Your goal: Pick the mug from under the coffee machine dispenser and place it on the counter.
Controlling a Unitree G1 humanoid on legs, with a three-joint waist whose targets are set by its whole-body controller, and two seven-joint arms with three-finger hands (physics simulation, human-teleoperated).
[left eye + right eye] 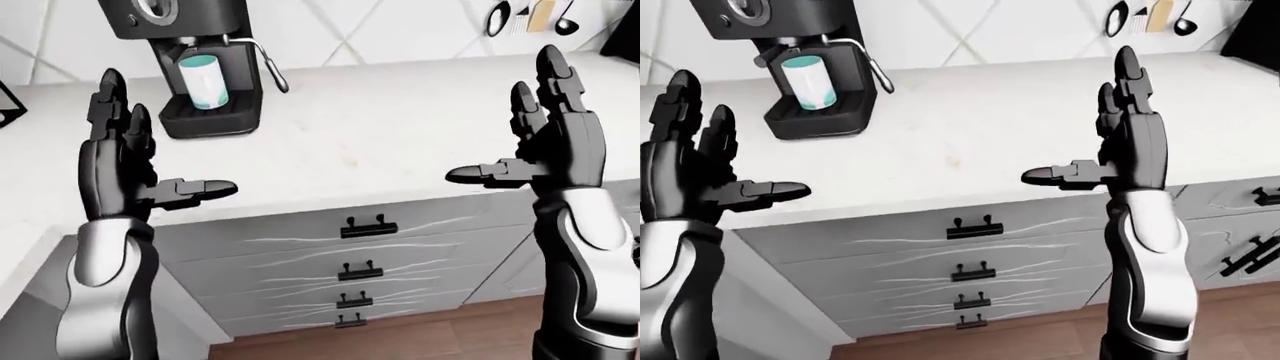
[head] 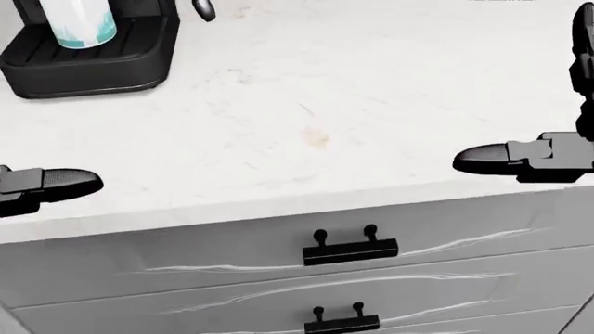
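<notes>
Closest to me, both arms are raised ahead of the robot's chest. The left hand point(image 1: 125, 161) has its fingers spread apart and upright with the thumb poking sideways toward the middle, holding nothing. The right hand point(image 1: 555, 127) mirrors it, fingers apart and empty, thumb pointing left. Both hang over the near edge of the counter point(image 1: 400, 127), above the drawer fronts point(image 1: 370, 262) with their black handles, and neither touches anything.

So I judge the task is at its very start: the reach has not begun. The mug point(image 1: 204, 81), white with a teal band, stands on the drip tray of the coffee machine point(image 1: 195, 67) near the counter's far left corner, right under the dispenser. The left hand is the nearer one. It would have to go forward and a little inward, get its fingers around the mug's side, and draw it out sideways rather than straight up, since the machine's head hangs close over it. The steam wand point(image 1: 272, 67) sticks out on the mug's right and could be knocked.

I cannot make out a handle on the mug. The top of the machine is cut off in every view, and the head view shows only parts of the hands. Utensils point(image 1: 530, 16) hang on the far wall, too small to tell apart.
</notes>
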